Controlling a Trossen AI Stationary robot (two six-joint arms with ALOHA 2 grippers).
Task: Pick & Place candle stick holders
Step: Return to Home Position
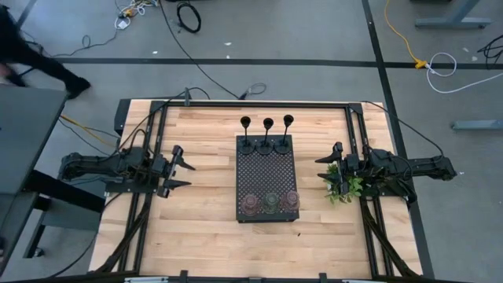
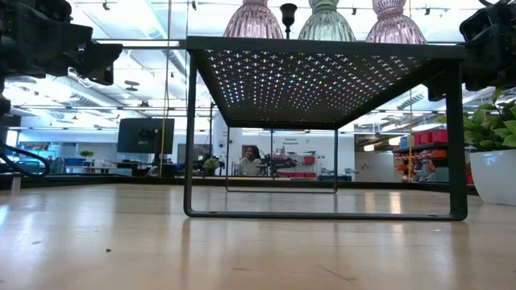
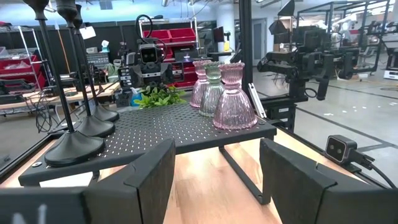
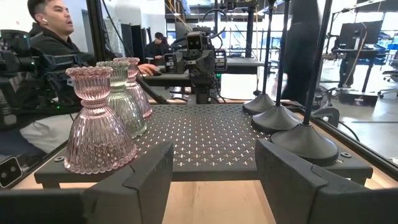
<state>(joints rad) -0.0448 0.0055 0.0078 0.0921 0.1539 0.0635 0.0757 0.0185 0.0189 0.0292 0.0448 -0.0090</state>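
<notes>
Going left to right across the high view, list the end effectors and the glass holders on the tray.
Left end effector → pink glass holder → olive glass holder → second pink glass holder → right end effector.

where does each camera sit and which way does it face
High view: above the table, looking straight down; both arms show, left gripper and right gripper open beside the black tray.
Low view: at table-top height, looking level under the tray; arm parts at the top corners.
Left wrist view: on the left wrist, facing the right arm; own fingers below.
Right wrist view: the reverse, facing the left arm; own fingers below.
Both wrist views share the glass holders and black stems.
</notes>
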